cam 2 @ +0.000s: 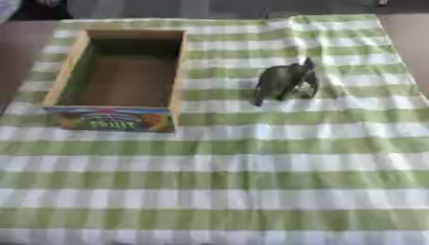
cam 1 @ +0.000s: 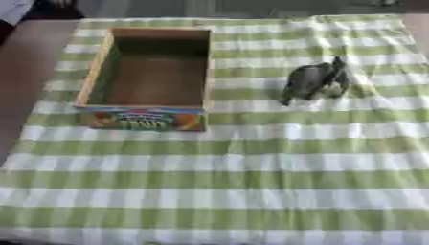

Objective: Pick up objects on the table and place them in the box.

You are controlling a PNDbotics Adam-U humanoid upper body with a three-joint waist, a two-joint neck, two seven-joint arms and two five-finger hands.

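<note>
- Your table (cam 1: 33, 72) carries a green-and-white striped cloth (cam 1: 251, 182) that covers most of it.
- Your box (cam 1: 99, 67) stands open at the cloth's far left, with a colourful printed panel facing you.
- A dark grey toy (cam 2: 285, 82) lies on the cloth, right of the box and well apart from it.
- Neither robot hand shows, so you cannot tell their state.
</note>
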